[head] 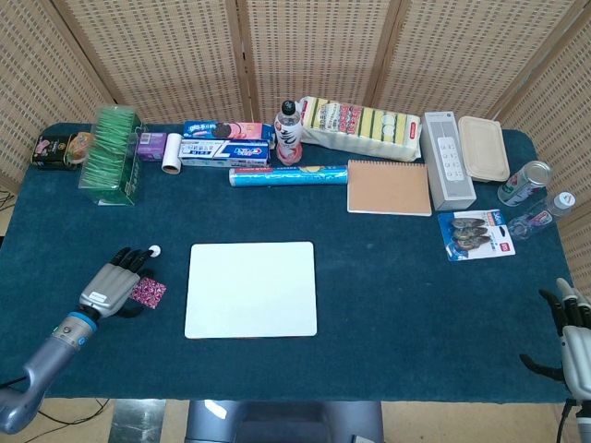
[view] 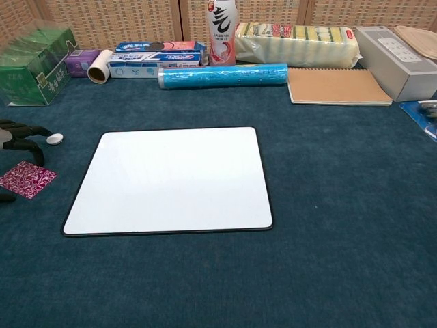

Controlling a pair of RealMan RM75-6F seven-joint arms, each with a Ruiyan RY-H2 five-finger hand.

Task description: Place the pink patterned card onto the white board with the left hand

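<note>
Head view shows the pink patterned card [head: 147,292] lying flat on the blue cloth, just left of the white board [head: 251,289] and apart from it. The left hand [head: 113,286] hovers over the card's left edge, fingers spread and holding nothing; contact with the card cannot be told. A small white pebble-like object [head: 155,249] sits just beyond the fingertips. The right hand [head: 574,328] hovers at the table's right edge, fingers apart, empty.
</note>
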